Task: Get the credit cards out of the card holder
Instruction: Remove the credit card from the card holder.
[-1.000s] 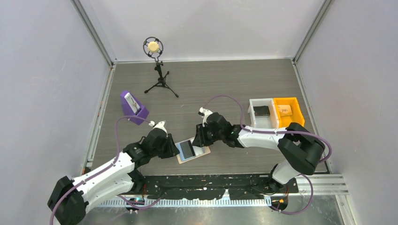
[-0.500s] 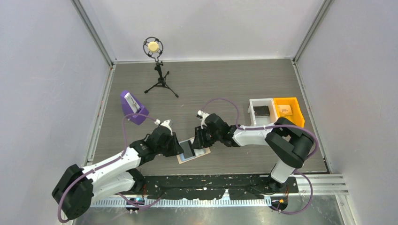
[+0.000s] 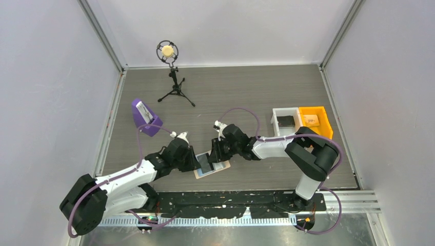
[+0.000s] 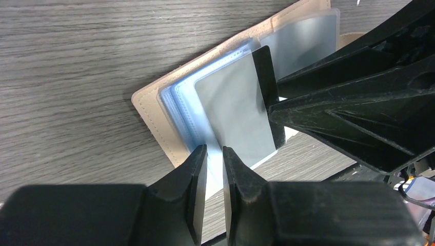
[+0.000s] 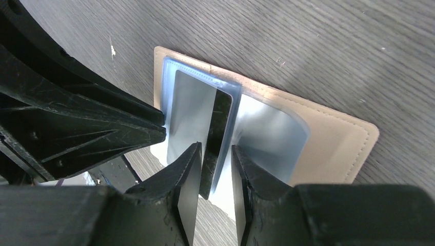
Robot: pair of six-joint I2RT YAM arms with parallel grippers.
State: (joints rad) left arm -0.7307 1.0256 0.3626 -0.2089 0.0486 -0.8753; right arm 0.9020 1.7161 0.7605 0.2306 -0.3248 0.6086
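The card holder (image 3: 221,166) lies open on the table, pale tan outside (image 4: 154,120) (image 5: 336,146) with light blue clear sleeves. A silvery grey credit card (image 4: 231,113) (image 5: 190,110) with a black stripe sticks out of a sleeve. My left gripper (image 3: 198,161) (image 4: 214,151) is at the holder's near edge. Its jaws are a narrow gap apart over the blue sleeve edge, and table shows through the gap. My right gripper (image 3: 215,154) (image 5: 216,149) comes from the opposite side. It is open, with the card's striped edge between its fingers and space on both sides.
A purple wedge stand (image 3: 145,118) sits at the left. A microphone on a small tripod (image 3: 173,82) stands at the back. A white bin (image 3: 285,123) and an orange bin (image 3: 314,120) are at the right. The two grippers' tips nearly meet over the holder.
My left arm has pushed in towards the holder and its jaws have narrowed. The right gripper has shifted slightly left over the card. The holder has stayed put.
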